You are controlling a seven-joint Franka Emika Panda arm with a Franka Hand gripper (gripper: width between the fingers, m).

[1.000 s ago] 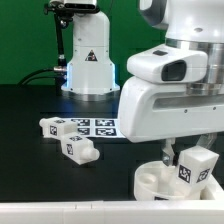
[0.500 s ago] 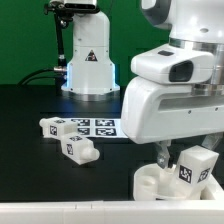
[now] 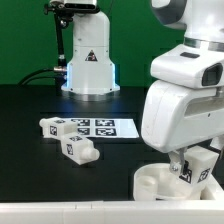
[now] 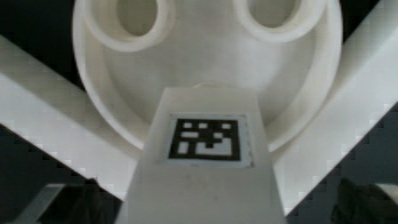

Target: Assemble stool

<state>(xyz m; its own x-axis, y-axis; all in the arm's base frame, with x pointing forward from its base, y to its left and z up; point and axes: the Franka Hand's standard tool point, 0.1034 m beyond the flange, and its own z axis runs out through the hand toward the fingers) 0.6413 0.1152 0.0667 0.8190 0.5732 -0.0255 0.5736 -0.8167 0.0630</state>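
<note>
Stool seat [image 3: 152,183] lies on the desk [image 3: 30,110], near, at the exterior view's right. The end effector [image 3: 190,166] has let go of a tagged leg [image 3: 199,170] just above it. A loose leg [image 3: 55,127] and a second loose leg [image 3: 79,150] lie left. In the wrist view, the tagged leg stands before the seat's sockets [image 4: 128,22].

black table [image 3: 30,105], green backdrop behind. at the exterior view's right, bulky white arm [image 3: 190,95] low over the table edge; gripper [image 3: 187,166] open at the released leg [image 3: 200,164], black-and-white tag facing the camera. directly below, round seat [image 3: 150,182], sockets upward; contact between leg and seat not discernible. near centre, marker board [image 3: 100,127] flat on the table. just beside its left end, rear loose leg [image 3: 52,127]; front loose leg [image 3: 78,150] close by, both on their sides. arm base [image 3: 88,65] at the back.
</note>
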